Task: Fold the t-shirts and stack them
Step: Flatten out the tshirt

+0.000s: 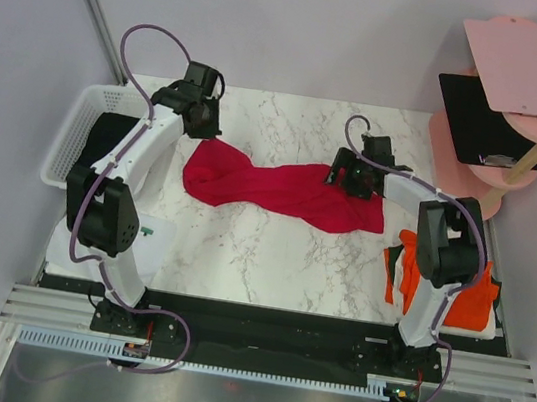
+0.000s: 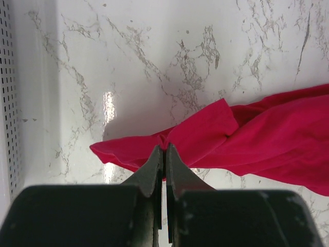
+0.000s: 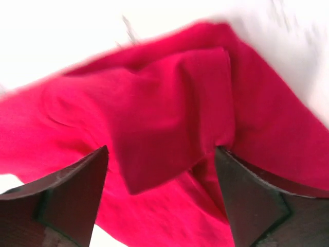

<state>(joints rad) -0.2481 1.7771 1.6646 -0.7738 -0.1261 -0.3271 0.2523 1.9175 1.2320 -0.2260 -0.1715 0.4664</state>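
Observation:
A crimson red t-shirt [image 1: 280, 191] lies twisted and stretched across the middle of the marble table. My left gripper [image 1: 208, 131] is shut on the shirt's left end; in the left wrist view the gripper [image 2: 164, 150] pinches a fold of the red cloth [image 2: 267, 139]. My right gripper [image 1: 352, 181] is open over the shirt's right end; in the right wrist view the gripper [image 3: 162, 154] has its jaws wide apart over the bunched red cloth [image 3: 164, 118]. Orange-red t-shirts [image 1: 472, 292] lie folded at the right front. A black shirt [image 1: 107, 131] lies in the basket.
A white mesh basket [image 1: 85, 108] stands at the table's left edge; its wall shows in the left wrist view [image 2: 7, 103]. A pink tiered stand [image 1: 512, 96] with a black board [image 1: 478, 116] stands at the back right. A white sheet [image 1: 156, 245] lies front left.

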